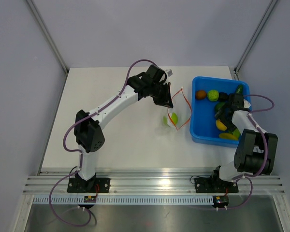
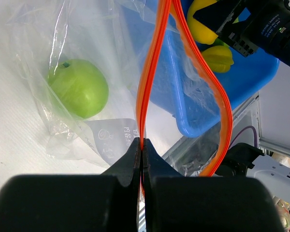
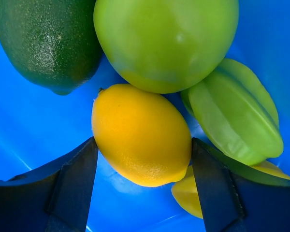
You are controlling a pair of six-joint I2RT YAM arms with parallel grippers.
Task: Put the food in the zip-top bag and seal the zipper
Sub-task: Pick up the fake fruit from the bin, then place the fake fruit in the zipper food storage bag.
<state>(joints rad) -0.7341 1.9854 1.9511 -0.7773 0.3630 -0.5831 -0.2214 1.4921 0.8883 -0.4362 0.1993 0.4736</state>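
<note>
"Red-orange thin strip, the zipper (image 1: 189, 105), from above?"
"Along the mouth of the small crinkly clear zip-top bag (image 1: 167, 120), mid-table, left of the blue rectangular plastic tray (image 1: 197, 137); left gripper (image 1: 168, 103) at it, right gripper (image 1: 224, 118) in the tray."
"Left wrist?"
"Pinched shut on the strip, which bows out in an open loop; a round green fruit (image 2: 79, 87) is inside; the bag's print is unreadable."
"Right wrist?"
"Jaws apart astride an oval yellow lemon (image 3: 140, 135), long axis slanting across them."
</note>
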